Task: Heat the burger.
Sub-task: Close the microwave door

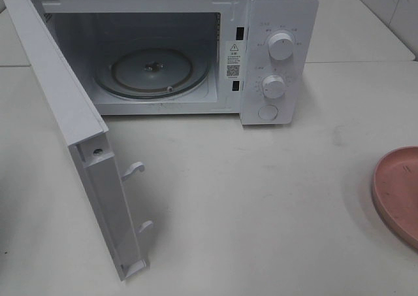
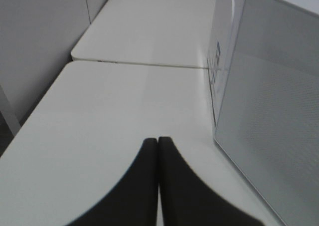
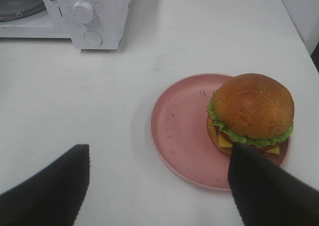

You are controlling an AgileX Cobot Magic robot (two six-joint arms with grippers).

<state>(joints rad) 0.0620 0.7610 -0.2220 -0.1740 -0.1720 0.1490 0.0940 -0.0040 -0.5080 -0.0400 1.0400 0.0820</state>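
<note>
The burger (image 3: 251, 109), with a glossy brown bun, green lettuce and yellow cheese, sits on the right side of a pink plate (image 3: 179, 131) in the right wrist view. My right gripper (image 3: 159, 148) hangs open over the near part of the plate, and one dark finger (image 3: 264, 186) overlaps the burger's near edge. Nothing is between its fingers. My left gripper (image 2: 158, 140) is shut and empty above the white table, beside the open microwave door (image 2: 269, 111). The exterior high view shows neither gripper nor the burger.
The white microwave (image 1: 277, 48) stands at the back with its door (image 1: 72, 132) swung out to the left and a glass turntable (image 1: 153, 70) inside. The pink plate's edge (image 1: 398, 191) shows at the table's right side.
</note>
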